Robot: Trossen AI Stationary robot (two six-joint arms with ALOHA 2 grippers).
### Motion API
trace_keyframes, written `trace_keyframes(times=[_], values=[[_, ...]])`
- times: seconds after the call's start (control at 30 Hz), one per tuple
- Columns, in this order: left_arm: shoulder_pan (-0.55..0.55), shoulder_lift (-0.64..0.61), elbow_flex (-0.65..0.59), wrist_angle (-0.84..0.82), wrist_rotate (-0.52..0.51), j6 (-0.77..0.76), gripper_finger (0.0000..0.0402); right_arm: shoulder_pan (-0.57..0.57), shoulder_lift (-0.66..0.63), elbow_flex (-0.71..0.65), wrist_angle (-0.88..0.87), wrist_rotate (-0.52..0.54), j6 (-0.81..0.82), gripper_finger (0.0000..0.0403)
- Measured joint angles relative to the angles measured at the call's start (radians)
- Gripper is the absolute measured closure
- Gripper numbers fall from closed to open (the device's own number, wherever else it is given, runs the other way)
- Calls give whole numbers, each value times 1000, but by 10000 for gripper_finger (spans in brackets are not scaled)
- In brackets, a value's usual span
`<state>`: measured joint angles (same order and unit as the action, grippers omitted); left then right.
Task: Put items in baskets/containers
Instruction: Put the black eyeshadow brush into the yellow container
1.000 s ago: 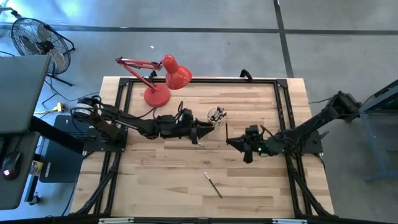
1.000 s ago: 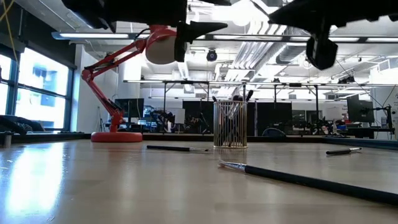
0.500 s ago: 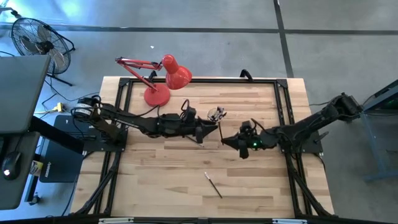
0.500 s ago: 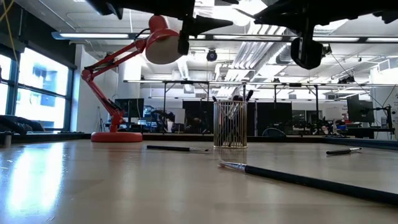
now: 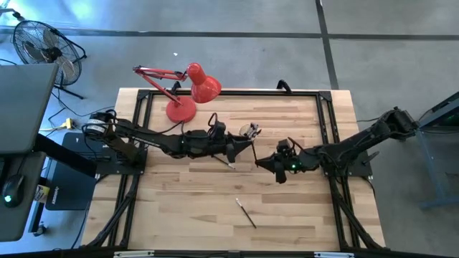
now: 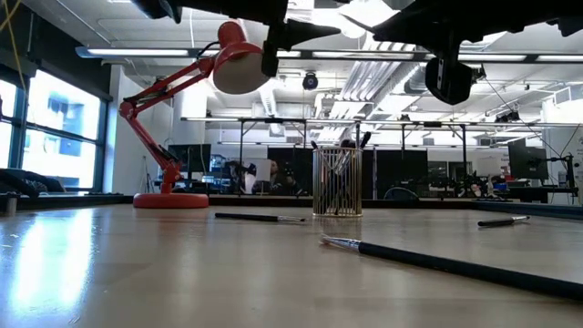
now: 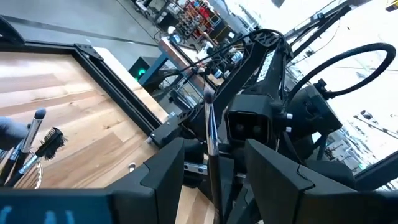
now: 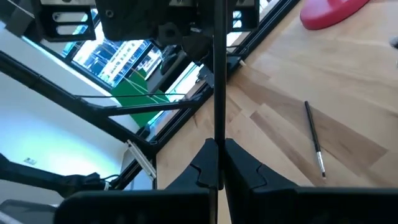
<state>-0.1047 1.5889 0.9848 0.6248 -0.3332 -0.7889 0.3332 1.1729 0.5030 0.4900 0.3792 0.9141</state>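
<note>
Brushes, thin and dark with small tufted tips, are spread over the pale wooden worktop [image 5: 186, 208] and partly gathered in the small metal wire cup [image 5: 249, 131] that stands near the middle of the far half, several tips poking above its rim (in the low view the cup [image 6: 337, 182] shows them standing upright). One loose brush [image 5: 246, 213] lies alone toward the near edge; another [image 6: 260, 217] lies just beside the cup, on the lamp's side; a third [image 6: 503, 220] lies well off to the other side.

Left claw [image 5: 244, 147] hangs above the worktop just beside the cup, its fingers [image 7: 163, 171] apart on either side of a thin brush [image 7: 210, 134] without visibly pinching it. Right claw [image 5: 264, 163] faces it from close by, fingers [image 8: 202, 163] clamped on the lower end of that dark brush shaft [image 8: 218, 74], which stands between the two claws.

A red desk lamp [image 5: 188, 89] sits at the far left corner.
</note>
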Motion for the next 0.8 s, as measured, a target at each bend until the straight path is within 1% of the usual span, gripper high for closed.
trace_keyframes(times=[0.1, 0.17, 0.3, 0.43, 0.53, 0.73, 0.8], values=[[0, 39, 11, 19, 2, -7, 235, 0, 0, 0, 0, 4, -15, 402], [0, 67, 26, 2, 11, -17, 234, 0, 0, 0, -3, 6, -19, 402], [0, 118, 101, 12, 58, -20, 234, -1, 0, 0, 1, 16, -22, 402], [0, 167, 150, -7, 62, -12, 234, 0, 0, 0, 0, 36, -16, 402], [0, 167, 160, 2, 62, -3, 234, 2, 0, 0, 0, 59, -17, 402], [1, 168, 159, 4, 34, 26, 234, 32, 0, 0, -1, 165, -16, 402], [1, 168, 159, 0, 34, 27, 234, 35, 0, 0, -5, 166, -17, 402]])
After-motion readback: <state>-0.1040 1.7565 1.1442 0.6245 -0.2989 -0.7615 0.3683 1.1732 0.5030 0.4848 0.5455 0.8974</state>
